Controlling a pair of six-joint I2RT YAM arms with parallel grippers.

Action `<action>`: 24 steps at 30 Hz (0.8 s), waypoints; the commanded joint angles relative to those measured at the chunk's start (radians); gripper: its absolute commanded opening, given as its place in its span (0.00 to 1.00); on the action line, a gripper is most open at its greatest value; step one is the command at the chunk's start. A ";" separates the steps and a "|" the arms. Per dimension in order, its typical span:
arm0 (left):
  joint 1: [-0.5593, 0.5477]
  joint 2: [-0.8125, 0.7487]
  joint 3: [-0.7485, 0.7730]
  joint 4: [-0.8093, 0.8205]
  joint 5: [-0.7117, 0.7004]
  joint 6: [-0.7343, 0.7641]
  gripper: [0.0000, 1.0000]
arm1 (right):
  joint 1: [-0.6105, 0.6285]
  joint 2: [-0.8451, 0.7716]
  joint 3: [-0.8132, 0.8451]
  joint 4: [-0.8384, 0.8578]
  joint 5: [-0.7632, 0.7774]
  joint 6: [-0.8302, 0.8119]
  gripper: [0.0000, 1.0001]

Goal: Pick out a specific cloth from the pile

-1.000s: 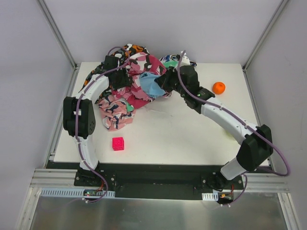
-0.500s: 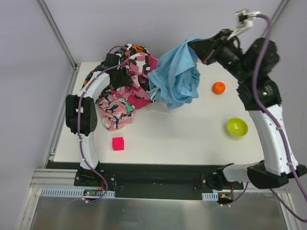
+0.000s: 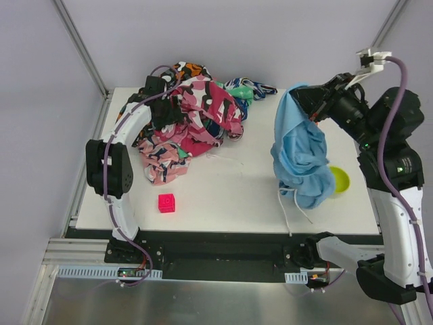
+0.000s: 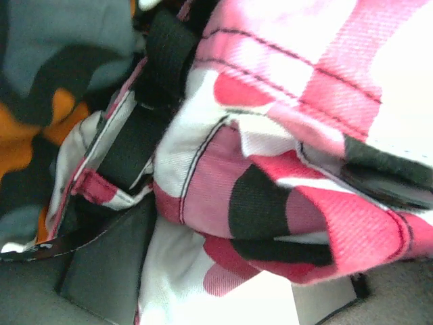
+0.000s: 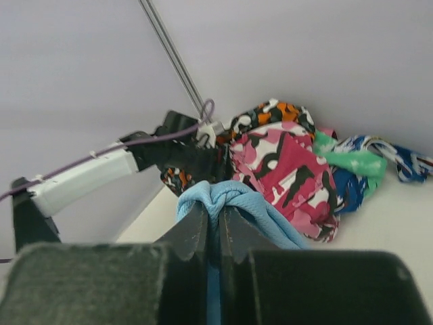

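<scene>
The light-blue cloth (image 3: 301, 152) hangs free from my right gripper (image 3: 298, 95), which is raised above the right half of the table and shut on the cloth's bunched top. Its thin white drawstrings (image 3: 289, 211) dangle down to the table. In the right wrist view the gripper (image 5: 218, 215) pinches the blue fabric (image 5: 233, 195) between closed fingers. The pile (image 3: 196, 118) of pink, orange-black and salmon camouflage cloths lies at the far left, and shows in the right wrist view (image 5: 284, 162). My left gripper (image 3: 166, 108) is pressed into the pile. Pink camouflage fabric (image 4: 284, 169) fills the space between its spread fingers (image 4: 101, 271).
A lime-green bowl (image 3: 341, 180) sits partly behind the hanging cloth near the right edge. A pink cube (image 3: 166, 202) stands at the near left. Green and blue-white cloths (image 3: 247, 89) lie at the pile's right end. Grey walls enclose the table.
My right gripper has pulled the blue cloth up out of the pile and carried it right and nearer. It now hangs clear of the pile, hiding the orange ball. The left arm stayed put.
</scene>
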 commanded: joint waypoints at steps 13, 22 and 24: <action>-0.099 -0.484 -0.163 -0.066 -0.056 0.001 0.99 | -0.010 -0.143 -0.284 0.003 0.015 0.017 0.01; -0.202 -0.662 -0.265 -0.064 -0.175 -0.013 0.99 | -0.010 -0.316 -0.480 -0.053 0.241 0.017 0.01; -0.216 -0.696 -0.304 -0.064 -0.195 -0.033 0.99 | -0.010 -0.335 -0.534 -0.059 0.239 0.024 0.01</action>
